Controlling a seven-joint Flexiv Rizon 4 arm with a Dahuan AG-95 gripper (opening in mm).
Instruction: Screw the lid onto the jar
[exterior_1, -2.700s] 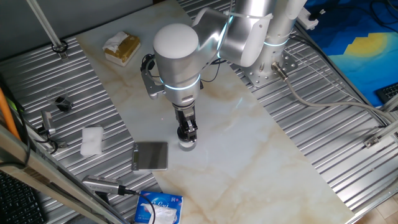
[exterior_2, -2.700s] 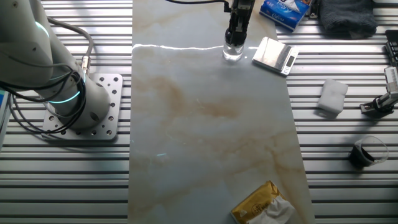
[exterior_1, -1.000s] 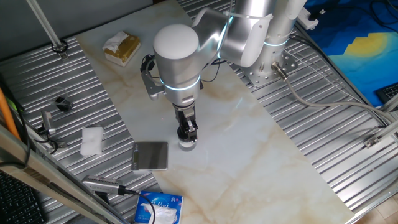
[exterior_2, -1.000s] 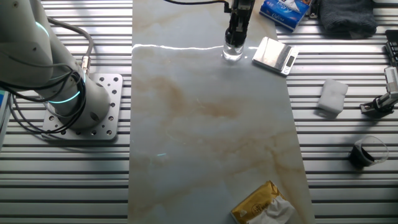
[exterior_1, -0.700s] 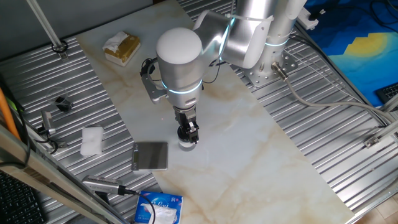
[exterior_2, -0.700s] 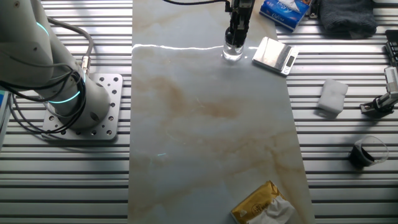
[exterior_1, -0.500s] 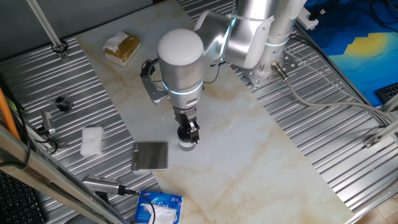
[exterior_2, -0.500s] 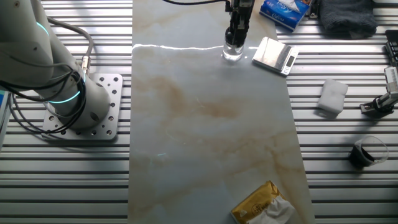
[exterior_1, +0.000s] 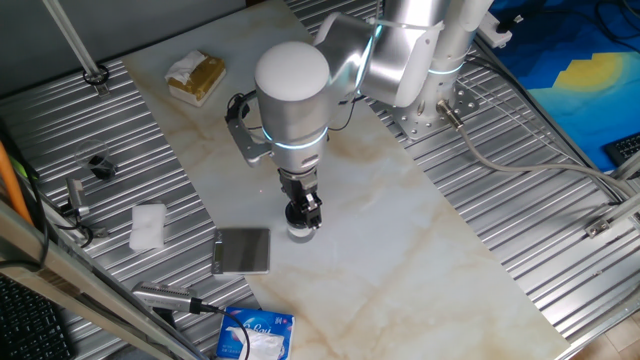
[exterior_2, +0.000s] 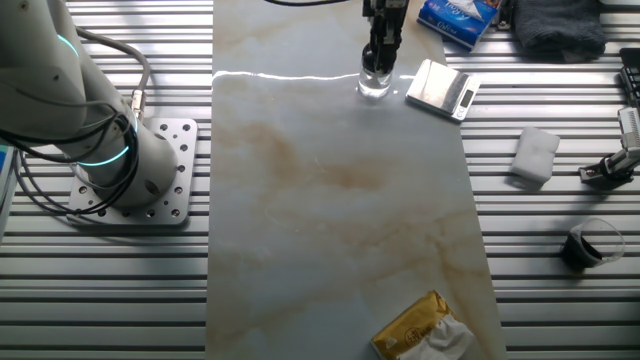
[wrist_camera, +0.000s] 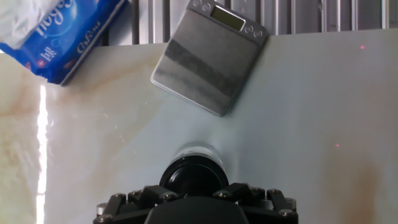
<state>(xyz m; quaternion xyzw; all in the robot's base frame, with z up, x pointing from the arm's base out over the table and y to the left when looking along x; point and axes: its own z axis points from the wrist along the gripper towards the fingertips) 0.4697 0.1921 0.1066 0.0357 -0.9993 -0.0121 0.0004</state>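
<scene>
The small clear glass jar (exterior_1: 300, 233) stands upright on the marble board, just right of the grey square plate. The black lid (exterior_1: 303, 213) sits on top of it, and my gripper (exterior_1: 303, 210) comes straight down and is shut on the lid. In the other fixed view the jar (exterior_2: 374, 86) shows below my gripper (exterior_2: 378, 62) at the board's far edge. In the hand view the round black lid (wrist_camera: 193, 176) fills the space just ahead of my hand, with the jar's glass rim (wrist_camera: 194, 151) peeking out beyond it. My fingertips are hidden there.
The grey square plate, a small scale (exterior_1: 242, 250), lies right beside the jar. A blue tissue packet (exterior_1: 255, 333) lies near the front edge. A white folded cloth (exterior_1: 147, 226) and a small black part (exterior_1: 99, 164) rest on the ribbed metal at left; a yellow packet (exterior_1: 196, 76) lies far back.
The arm's large white joint has shifted slightly to the right above the jar. Gripper, lid and jar stay in the same spot.
</scene>
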